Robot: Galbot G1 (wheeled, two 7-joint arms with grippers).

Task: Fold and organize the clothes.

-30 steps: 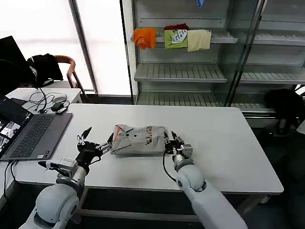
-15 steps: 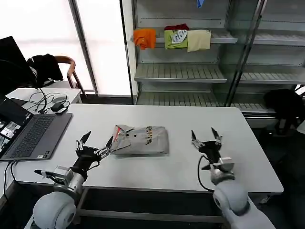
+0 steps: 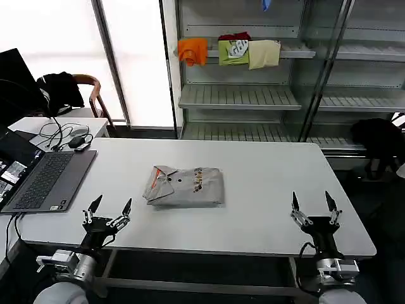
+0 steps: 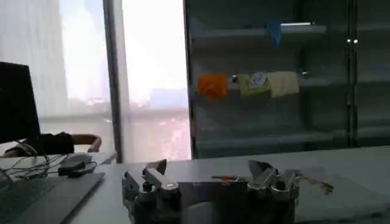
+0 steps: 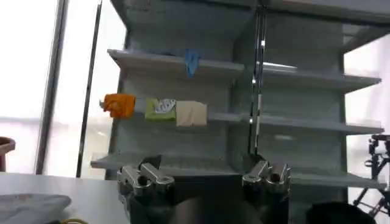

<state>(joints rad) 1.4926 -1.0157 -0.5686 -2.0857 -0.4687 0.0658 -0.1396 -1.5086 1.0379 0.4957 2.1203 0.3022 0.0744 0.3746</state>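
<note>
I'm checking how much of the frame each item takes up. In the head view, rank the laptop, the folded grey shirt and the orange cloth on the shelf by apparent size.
1. Laptop, largest, though it lies nearer the camera.
2. Folded grey shirt.
3. Orange cloth, smallest, but farthest away, so its true size is unsure.

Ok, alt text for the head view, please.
A folded light grey cotton shirt lies mid white table; the left hand and right hand, both open, hover at the near edge, apart from it. A grey open laptop sits left.
</note>
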